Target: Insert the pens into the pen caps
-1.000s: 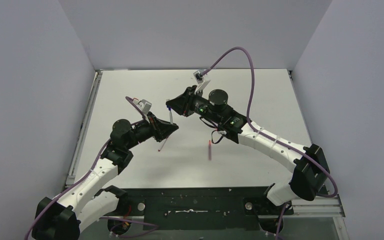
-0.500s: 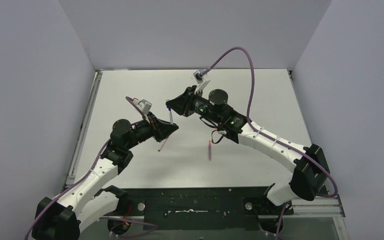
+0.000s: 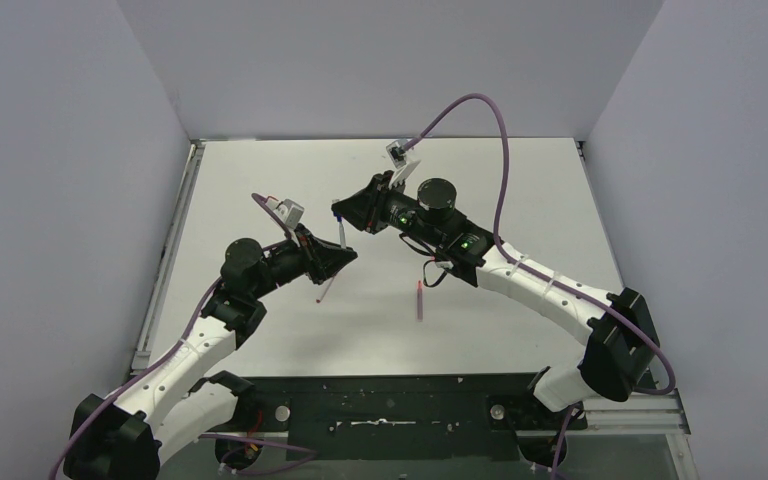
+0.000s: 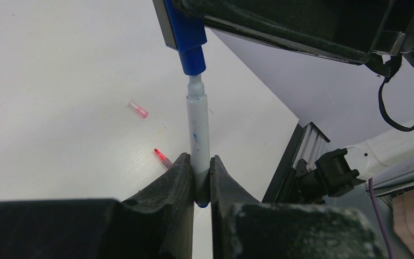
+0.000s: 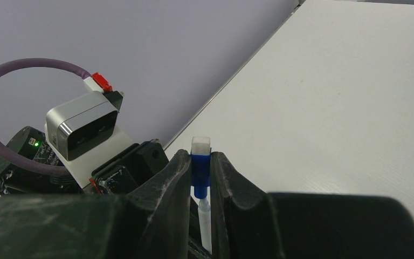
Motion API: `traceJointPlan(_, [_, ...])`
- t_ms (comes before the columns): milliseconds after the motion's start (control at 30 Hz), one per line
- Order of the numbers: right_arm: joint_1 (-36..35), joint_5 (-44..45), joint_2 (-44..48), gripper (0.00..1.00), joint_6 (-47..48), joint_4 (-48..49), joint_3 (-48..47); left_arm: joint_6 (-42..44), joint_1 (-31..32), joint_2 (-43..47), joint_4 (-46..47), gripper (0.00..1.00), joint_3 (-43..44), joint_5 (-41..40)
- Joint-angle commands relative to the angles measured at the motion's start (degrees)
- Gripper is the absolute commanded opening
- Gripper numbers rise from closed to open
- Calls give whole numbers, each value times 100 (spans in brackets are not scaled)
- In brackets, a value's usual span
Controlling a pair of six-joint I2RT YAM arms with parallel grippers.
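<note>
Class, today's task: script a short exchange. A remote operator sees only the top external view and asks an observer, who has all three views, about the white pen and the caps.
Operator: From above, is the white pen seated in its cap?
Observer: Seemingly not fully. The left wrist view shows a narrow pale neck exposed between the barrel and the blue cap.
Operator: Any loose cap near it?
Observer: Yes, a pale pink cap lies on the table, apart from the pen.
</note>
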State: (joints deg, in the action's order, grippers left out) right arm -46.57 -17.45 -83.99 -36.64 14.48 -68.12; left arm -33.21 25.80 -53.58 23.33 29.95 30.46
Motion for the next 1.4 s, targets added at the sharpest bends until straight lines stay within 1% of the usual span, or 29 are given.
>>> traceJointPlan(0, [-13,-151,248,0,70,275,-212,96,4,81,76,0,249,49])
traceJointPlan(733, [-9,-293,310,0,76,275,-221,86,4,5,139,0,207,38])
traceJointPlan(933, [-9,-306,306,0,86,250,-199,170,4,41,-8,0,308,-4])
traceJointPlan(1367, [-6,-269,543,0,96,168,122,236,-266,38,-101,0,441,161])
